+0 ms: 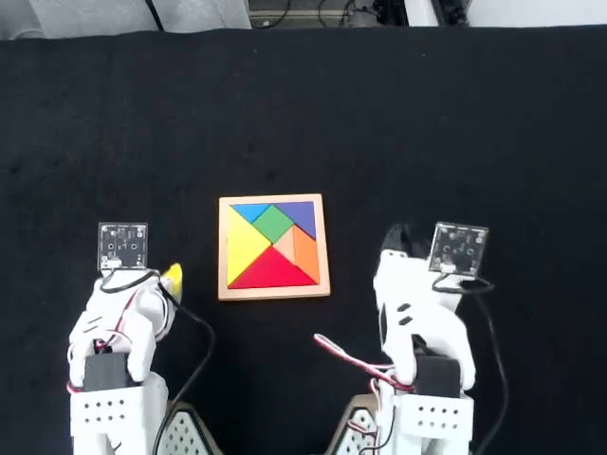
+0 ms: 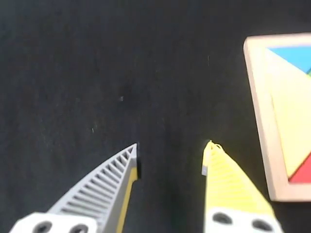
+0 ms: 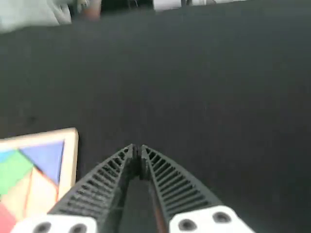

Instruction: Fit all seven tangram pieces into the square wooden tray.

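The square wooden tray (image 1: 274,293) lies in the middle of the black table, with all seven coloured pieces inside it: among them a yellow triangle (image 1: 242,248), a red triangle (image 1: 273,273) and a green square (image 1: 273,224). My left gripper (image 1: 171,279) rests left of the tray, apart from it. In the left wrist view the left gripper (image 2: 172,148) stands open over bare cloth, with the tray (image 2: 256,102) off to one side. My right gripper (image 1: 394,239) sits right of the tray. In the right wrist view the right gripper (image 3: 137,151) is shut on nothing, near the tray's corner (image 3: 72,145).
Black cloth (image 1: 303,114) covers the whole table. Cables and equipment (image 1: 313,11) lie beyond the far edge. Both arm bases (image 1: 114,408) stand at the near edge, with wires trailing beside them.
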Motion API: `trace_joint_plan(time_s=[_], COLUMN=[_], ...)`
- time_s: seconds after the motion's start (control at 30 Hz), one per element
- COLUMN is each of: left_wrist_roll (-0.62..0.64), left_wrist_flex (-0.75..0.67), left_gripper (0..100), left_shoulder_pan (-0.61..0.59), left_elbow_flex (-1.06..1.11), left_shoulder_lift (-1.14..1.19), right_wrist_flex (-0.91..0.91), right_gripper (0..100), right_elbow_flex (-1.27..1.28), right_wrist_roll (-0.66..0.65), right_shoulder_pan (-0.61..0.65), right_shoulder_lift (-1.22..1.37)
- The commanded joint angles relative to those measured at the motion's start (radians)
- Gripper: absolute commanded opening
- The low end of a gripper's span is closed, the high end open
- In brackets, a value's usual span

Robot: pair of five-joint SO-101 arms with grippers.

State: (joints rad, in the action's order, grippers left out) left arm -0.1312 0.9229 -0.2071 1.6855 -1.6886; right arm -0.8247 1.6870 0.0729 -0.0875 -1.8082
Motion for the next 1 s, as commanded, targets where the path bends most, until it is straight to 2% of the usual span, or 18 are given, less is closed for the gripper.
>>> trace_joint_plan(time_s=[0.0, 0.27, 0.97], left_wrist_roll=[-0.009, -0.014, -0.015], left_wrist_flex=[0.054, 0.230, 0.239], left_gripper=[22, 22, 22], left_shoulder_pan=[-0.010, -0.004, -0.010], left_elbow_flex=[0.022, 0.019, 0.015], left_shoulder_lift=[-0.009, -0.009, -0.011], right_wrist_flex=[-0.193, -0.479, -0.480], right_gripper=[1.6, 1.4, 1.2], right_elbow_flex=[-0.002, -0.002, -0.002], right_wrist_roll=[-0.008, -0.014, -0.014], right_shoulder_pan=[-0.018, -0.020, -0.025], right_shoulder_lift=[-0.085, -0.085, -0.085])
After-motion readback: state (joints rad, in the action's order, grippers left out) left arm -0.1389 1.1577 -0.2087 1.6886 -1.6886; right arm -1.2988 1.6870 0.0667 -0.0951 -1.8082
